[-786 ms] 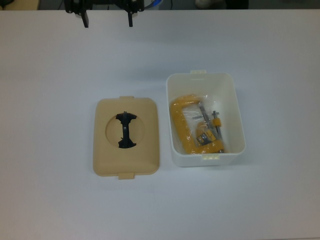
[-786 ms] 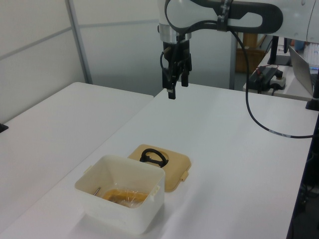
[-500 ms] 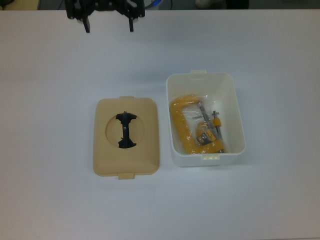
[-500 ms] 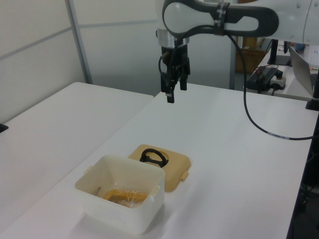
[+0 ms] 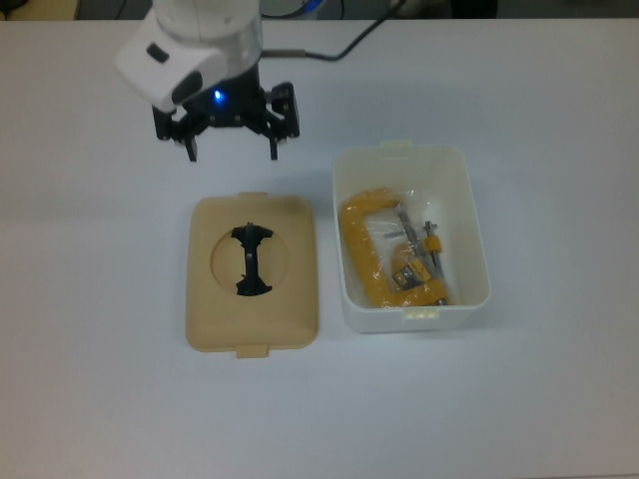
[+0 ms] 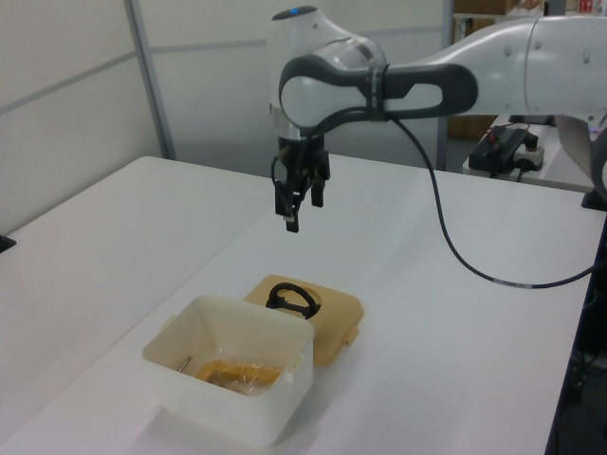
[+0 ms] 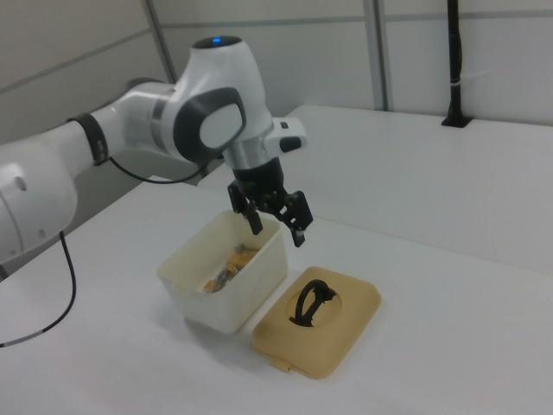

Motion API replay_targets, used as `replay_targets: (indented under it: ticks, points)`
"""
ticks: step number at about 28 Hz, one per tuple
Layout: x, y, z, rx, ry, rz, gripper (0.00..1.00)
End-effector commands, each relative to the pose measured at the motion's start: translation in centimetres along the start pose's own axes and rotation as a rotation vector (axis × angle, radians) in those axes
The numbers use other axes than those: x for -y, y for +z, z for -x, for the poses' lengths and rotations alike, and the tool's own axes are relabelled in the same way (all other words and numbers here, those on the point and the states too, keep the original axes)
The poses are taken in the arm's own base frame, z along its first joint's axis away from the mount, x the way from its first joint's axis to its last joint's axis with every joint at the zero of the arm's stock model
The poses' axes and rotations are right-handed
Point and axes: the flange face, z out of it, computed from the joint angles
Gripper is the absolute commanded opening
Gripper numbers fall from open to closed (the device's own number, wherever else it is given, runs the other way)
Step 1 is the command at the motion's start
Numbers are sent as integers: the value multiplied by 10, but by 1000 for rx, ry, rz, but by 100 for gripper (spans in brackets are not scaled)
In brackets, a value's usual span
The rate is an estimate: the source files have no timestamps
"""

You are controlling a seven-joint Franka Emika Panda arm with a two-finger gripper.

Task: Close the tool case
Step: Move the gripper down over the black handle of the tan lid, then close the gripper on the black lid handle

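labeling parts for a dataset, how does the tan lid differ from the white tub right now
The lid is tan and shallow; the tub is white and deep. The lid carries a black handle in a round recess, while the tub lies open with a yellow clamp inside. In the top view the lid is on the tub's left, nearer the open claw. Both are rounded rectangles with latch tabs, resting on the table.

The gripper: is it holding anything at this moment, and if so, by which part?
Nothing is held. The gripper is open and empty, hanging in the air above the table, apart from the lid, which lies flat beside the open tub.
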Motion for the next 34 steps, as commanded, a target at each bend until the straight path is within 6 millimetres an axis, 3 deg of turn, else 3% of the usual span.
replay_targets:
  ticks: [1,16,25,34]
  points:
    - [9,28,-14,-21,33,2,100]
    - [12,96,-30,40,23,30,100]
    - [17,122,-37,20,48,62,100]
    - [33,157,-43,34,53,96,100]
